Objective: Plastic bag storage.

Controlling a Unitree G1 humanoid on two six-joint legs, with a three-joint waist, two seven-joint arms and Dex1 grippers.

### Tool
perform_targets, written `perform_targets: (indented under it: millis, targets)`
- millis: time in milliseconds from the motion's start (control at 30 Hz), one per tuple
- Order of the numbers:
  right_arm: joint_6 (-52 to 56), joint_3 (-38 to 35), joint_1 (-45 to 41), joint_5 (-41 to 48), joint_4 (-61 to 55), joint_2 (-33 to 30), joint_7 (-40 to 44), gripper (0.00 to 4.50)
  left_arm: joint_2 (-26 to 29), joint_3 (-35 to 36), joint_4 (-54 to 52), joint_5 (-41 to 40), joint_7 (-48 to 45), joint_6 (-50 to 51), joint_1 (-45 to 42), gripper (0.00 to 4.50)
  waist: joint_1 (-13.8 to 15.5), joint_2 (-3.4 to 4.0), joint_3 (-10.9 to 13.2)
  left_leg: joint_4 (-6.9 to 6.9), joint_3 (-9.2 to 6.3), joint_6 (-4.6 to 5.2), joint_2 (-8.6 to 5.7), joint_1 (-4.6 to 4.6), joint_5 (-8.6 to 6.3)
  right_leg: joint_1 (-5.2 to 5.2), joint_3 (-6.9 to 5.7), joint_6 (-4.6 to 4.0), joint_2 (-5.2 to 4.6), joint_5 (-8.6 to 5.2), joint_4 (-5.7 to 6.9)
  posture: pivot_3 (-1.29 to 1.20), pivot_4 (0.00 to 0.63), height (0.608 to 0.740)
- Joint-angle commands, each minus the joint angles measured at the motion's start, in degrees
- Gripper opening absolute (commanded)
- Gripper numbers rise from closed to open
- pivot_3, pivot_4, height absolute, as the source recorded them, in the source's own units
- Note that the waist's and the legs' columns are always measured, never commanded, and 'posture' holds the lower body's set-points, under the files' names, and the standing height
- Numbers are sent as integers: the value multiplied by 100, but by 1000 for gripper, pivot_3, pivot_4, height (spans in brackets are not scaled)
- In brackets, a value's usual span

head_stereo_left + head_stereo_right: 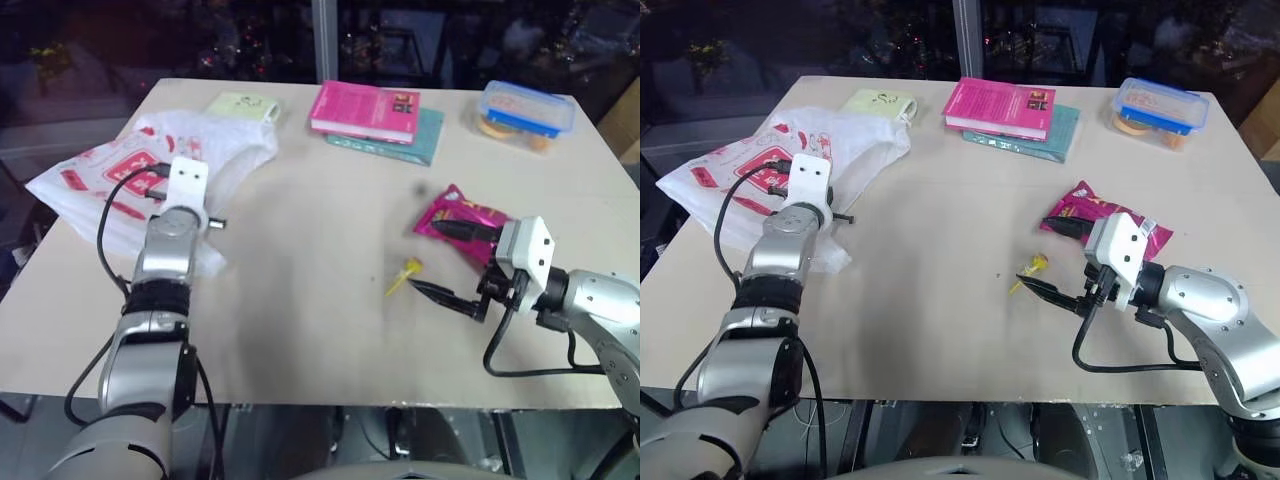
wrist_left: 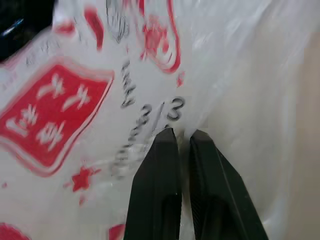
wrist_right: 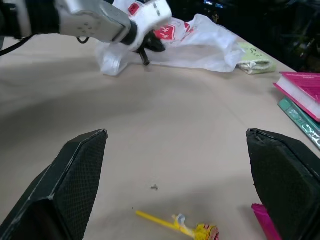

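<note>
The plastic bag (image 1: 100, 175), thin translucent white with red square logos, lies crumpled at the table's far left. My left gripper (image 2: 184, 134) reaches level into it, and its two black fingers (image 2: 160, 180) are pressed nearly together with a fold of the bag's film between the tips. The right wrist view shows that arm with its tips buried in the bag (image 3: 200, 37). My right gripper (image 1: 425, 256) hovers wide open over the table's right side. One finger lies over a magenta snack packet (image 1: 455, 205); nothing is held.
A small yellow object (image 1: 405, 275) lies between the right gripper's fingers on the table (image 1: 300, 300). At the back edge are a pale green pad (image 1: 243, 105), a pink book on a teal one (image 1: 365, 110) and a blue-lidded clear food box (image 1: 525, 112).
</note>
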Motion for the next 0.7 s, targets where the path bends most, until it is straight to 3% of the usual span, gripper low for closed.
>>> perform_targets:
  millis: [33, 233, 367, 433, 533, 633, 700]
  targets:
    - [25, -145, 32, -75, -200, 12, -239, 4500, -136, -38, -2060, -738, -728, 849, 207, 307, 17, -2, -1, 1, 0, 0, -1, -1, 0, 1, 0, 0, -2, 0, 0, 0, 150, 740]
    - [1293, 199, 289, -357, -350, -167, -962, 4500, -460, -508, -4441, -1496, -947, 2920, 474, 307, -18, -2, -3, 6, -1, 5, -4, 2, 0, 3, 0, 0, 2, 0, 1, 0, 150, 740]
    - [1476, 507, 298, -543, -426, -27, -1192, 4500, 102, -848, -4237, -660, -658, 2708, 549, 307, -77, 6, -2, 7, 7, 0, 5, 18, 4, 1, 14, -3, 21, -2, 23, 0, 150, 740]
    - [1473, 508, 311, -564, -386, 83, -1272, 4500, 248, -667, -3869, -328, -229, 2801, 609, 307, -77, 6, -2, 7, 8, 0, 11, 22, 4, -1, 18, -5, 31, -3, 33, 0, 150, 740]
    - [1282, 502, 361, -641, -309, 160, -1228, 4500, 507, -833, -3440, 197, 111, 2850, 831, 1479, -57, 6, -2, 9, 7, 7, 11, 29, 1, 0, 18, -5, 34, -3, 45, 0, 150, 740]
    - [1079, 456, 454, -658, -268, 157, -1081, 4500, 414, -875, -2719, 635, 631, 2766, 1118, 2843, 2, 5, -2, 23, 3, 7, 7, 22, 1, 2, 12, -4, 31, -2, 45, 0, 150, 740]
    - [1012, 425, 484, -670, -265, 146, -1036, 4500, 406, -936, -2482, 811, 727, 2732, 1168, 2843, 26, 0, 0, 35, 0, 6, 3, 17, 1, 3, 8, -2, 25, -1, 44, 0, 150, 740]
